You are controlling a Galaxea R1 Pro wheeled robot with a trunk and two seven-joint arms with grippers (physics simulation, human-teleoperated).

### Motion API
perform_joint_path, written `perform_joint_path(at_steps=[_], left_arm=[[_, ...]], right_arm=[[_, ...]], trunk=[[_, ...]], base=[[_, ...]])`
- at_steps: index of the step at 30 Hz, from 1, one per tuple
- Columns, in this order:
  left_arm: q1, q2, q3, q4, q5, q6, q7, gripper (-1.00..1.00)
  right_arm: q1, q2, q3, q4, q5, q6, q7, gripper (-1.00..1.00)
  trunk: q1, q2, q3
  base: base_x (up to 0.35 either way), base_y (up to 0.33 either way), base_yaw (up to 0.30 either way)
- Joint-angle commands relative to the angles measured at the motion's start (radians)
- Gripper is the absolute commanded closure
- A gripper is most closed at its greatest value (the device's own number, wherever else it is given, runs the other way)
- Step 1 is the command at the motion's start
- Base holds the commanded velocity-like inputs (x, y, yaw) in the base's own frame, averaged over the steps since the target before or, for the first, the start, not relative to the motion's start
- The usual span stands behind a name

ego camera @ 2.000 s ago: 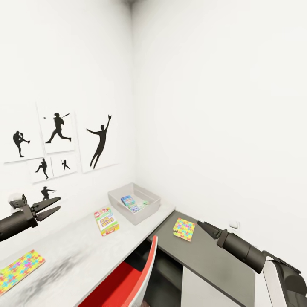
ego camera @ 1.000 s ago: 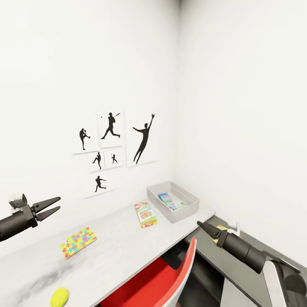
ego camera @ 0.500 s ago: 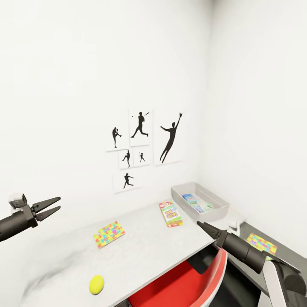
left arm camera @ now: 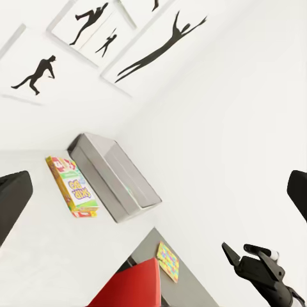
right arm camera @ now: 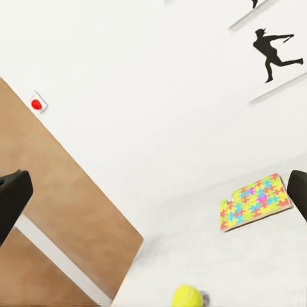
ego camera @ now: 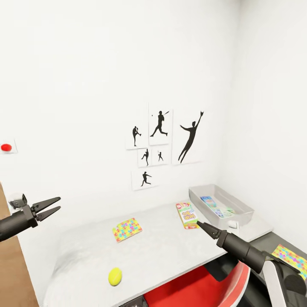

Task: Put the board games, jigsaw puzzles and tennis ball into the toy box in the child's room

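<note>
On the white table (ego camera: 162,251) the grey toy box (ego camera: 238,213) stands at the far right with two game boxes (ego camera: 215,207) inside. A board game (ego camera: 186,215) lies just beside it. A colourful jigsaw puzzle (ego camera: 127,229) lies mid-table, and the yellow tennis ball (ego camera: 114,276) sits near the front edge. A second puzzle (ego camera: 292,258) lies on the dark desk at the right. My left gripper (ego camera: 59,203) hangs open in the air left of the table. My right gripper (ego camera: 198,223) hovers over the table's right front; its fingers (right arm camera: 13,201) stand wide apart, holding nothing.
A red chair (ego camera: 200,288) is tucked under the table's front. A brown wooden panel (ego camera: 13,273) stands at the left, with a red button (ego camera: 6,147) on the wall beside it. Silhouette posters (ego camera: 166,140) hang behind the table.
The camera has turned left, so the table and toy box slid right in the picture. The tennis ball, wooden panel and red button came into view. Both arms hold the same pose.
</note>
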Motion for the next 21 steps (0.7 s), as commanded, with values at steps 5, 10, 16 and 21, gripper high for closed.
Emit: perform_joint_path(at_steps=[5,10,16,21], left_arm=[[-0.001,0.000,0.000,0.001,-0.004,0.004,-0.006,-1.00],[-0.001,0.000,-0.001,0.001,-0.004,0.004,-0.006,-1.00],[-0.001,0.000,-0.002,0.001,-0.004,0.004,-0.006,-1.00],[-0.001,0.000,-0.002,0.001,-0.004,0.004,-0.006,-1.00]], right_arm=[[0.000,0.000,-0.002,0.000,-0.002,0.005,0.002,-1.00],[0.000,0.000,-0.002,0.000,-0.002,0.005,0.002,-1.00],[0.000,0.000,-0.002,0.000,-0.002,0.005,0.002,-1.00],[0.000,0.000,-0.002,0.000,-0.001,0.005,0.002,-1.00]], trunk=[[0.000,-0.001,-0.003],[0.000,-0.001,-0.005],[0.000,-0.001,-0.008],[0.000,-0.001,-0.010]], base=[[0.000,0.004,0.284],[0.000,0.088,0.285],[0.000,0.235,0.285],[0.000,0.275,0.285]])
